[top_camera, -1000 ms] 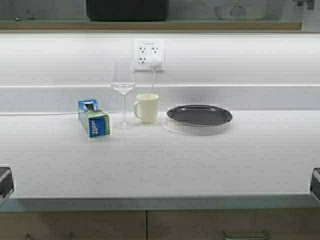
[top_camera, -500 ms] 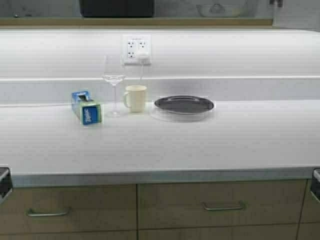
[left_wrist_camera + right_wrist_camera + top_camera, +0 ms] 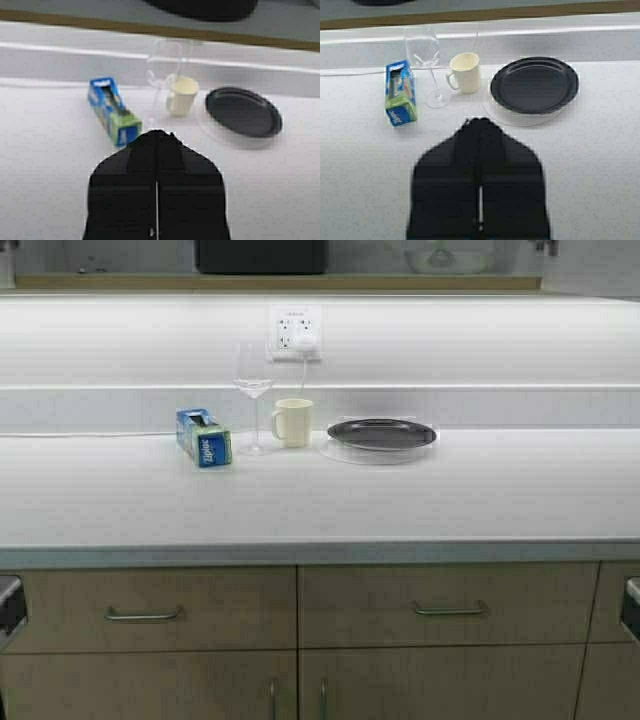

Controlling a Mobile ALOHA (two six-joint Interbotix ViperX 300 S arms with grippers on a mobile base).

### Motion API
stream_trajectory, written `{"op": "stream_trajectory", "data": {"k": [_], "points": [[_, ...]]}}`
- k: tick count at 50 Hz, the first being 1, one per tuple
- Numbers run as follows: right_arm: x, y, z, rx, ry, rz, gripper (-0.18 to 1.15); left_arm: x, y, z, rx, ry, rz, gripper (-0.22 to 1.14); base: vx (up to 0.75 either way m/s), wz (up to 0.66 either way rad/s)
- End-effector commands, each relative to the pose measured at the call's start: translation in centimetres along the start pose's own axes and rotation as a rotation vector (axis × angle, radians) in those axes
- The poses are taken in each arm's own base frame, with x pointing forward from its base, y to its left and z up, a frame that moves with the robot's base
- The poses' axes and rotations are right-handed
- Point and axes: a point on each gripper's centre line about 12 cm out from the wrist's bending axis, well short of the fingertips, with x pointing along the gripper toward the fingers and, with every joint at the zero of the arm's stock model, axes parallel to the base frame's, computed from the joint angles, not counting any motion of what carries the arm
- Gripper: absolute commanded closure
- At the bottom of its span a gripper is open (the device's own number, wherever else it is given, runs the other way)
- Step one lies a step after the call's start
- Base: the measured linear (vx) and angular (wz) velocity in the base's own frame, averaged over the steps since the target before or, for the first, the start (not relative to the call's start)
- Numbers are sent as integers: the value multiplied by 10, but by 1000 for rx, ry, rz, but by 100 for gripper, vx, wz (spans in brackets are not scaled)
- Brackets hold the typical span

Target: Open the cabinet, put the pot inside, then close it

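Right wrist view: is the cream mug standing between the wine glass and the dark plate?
Yes, the mug stands upright with the wine glass on one side and the plate on the other.

White surface, blue box, wine glass, cream mug, dark plate, all well beyond both shut jaws

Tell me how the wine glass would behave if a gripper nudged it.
The wine glass stands tall on a thin stem with a small foot, so it would probably tip rather than slide. It looks like thin clear glass, likely fragile. The mug close beside it might get knocked.
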Motion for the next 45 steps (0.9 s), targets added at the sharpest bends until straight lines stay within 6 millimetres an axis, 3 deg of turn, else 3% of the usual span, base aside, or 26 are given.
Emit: {"op": "stream_trajectory", "data": {"k": [1,10,21,29,45], "points": [[-10,-17,19,-17,-49,-45,90,4,4,23,3,-57,15,87,-25,6],[-26,-47,30,-47,-57,-143,90,-5,48,57,3,-93,140,88,-23,2],[-52,-68,48,-89,-73,-235,90,-38,101,95,73,-76,305,88,-16,-7],[-70,-101,57,-79,-95,-347,90,-59,128,113,87,-118,408,88,-16,-10],[-111,-161,121,-75,-252,-557,90,-99,174,184,122,-277,603,88,-12,-1]]}}
